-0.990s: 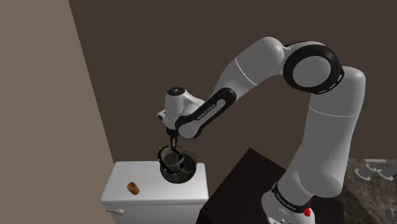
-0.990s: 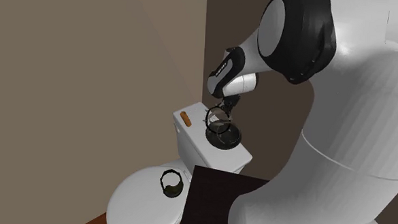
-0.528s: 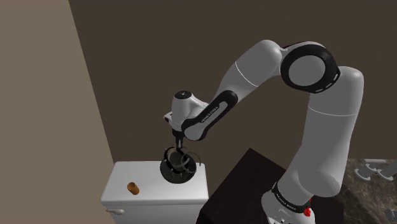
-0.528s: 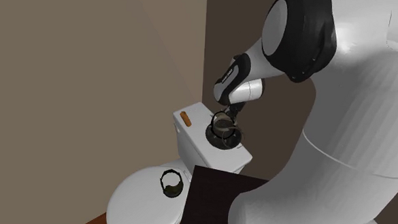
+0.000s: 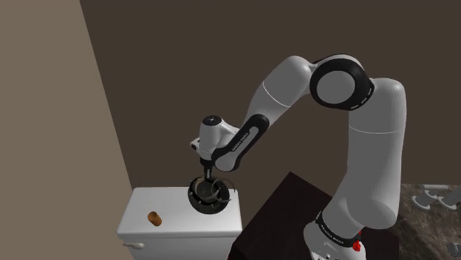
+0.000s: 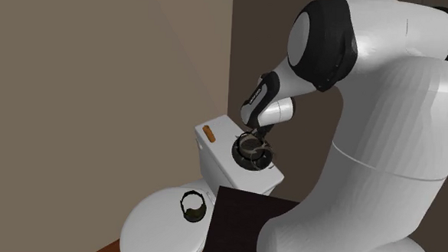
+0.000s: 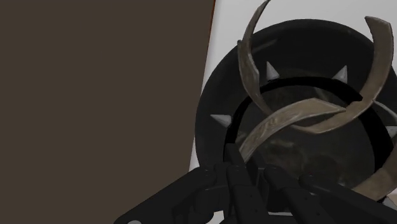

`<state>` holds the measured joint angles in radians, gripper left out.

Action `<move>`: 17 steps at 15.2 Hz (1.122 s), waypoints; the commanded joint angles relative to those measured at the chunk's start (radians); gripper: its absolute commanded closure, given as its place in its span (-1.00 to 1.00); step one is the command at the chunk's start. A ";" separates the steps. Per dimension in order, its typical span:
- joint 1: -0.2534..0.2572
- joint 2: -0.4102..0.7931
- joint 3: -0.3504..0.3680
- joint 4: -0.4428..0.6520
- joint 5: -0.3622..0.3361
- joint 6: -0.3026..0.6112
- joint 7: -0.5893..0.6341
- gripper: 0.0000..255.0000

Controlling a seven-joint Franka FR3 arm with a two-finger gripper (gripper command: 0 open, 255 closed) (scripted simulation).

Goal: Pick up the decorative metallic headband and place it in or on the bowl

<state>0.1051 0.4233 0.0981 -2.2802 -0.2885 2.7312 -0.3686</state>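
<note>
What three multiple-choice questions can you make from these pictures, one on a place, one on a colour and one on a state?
1. Where does the black bowl stand?
A. on the toilet seat
B. on the white tank lid
C. on the floor

2. What colour is the small object beside the bowl?
A. blue
B. green
C. orange-brown

3. How is the headband at the gripper?
A. clasped by the gripper, partly down in the bowl
B. lying flat on the floor
C. hanging on the wall

Answers:
1 B, the shoulder view shows the bowl resting on the tank lid.
2 C, it shows orange-brown against the white lid.
3 A, the wrist view shows the fingers closed on the band over the bowl.
</note>
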 commanded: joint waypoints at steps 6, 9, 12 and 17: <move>0.005 0.024 -0.006 0.010 -0.007 0.013 0.006 1.00; 0.005 0.024 -0.006 0.010 -0.007 0.013 0.006 -1.00; 0.005 0.024 -0.006 0.010 -0.007 0.013 0.006 -1.00; -0.014 -0.077 0.027 -0.013 0.032 -0.064 -0.023 -1.00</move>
<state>0.0949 0.3705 0.1157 -2.2940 -0.2680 2.6920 -0.3835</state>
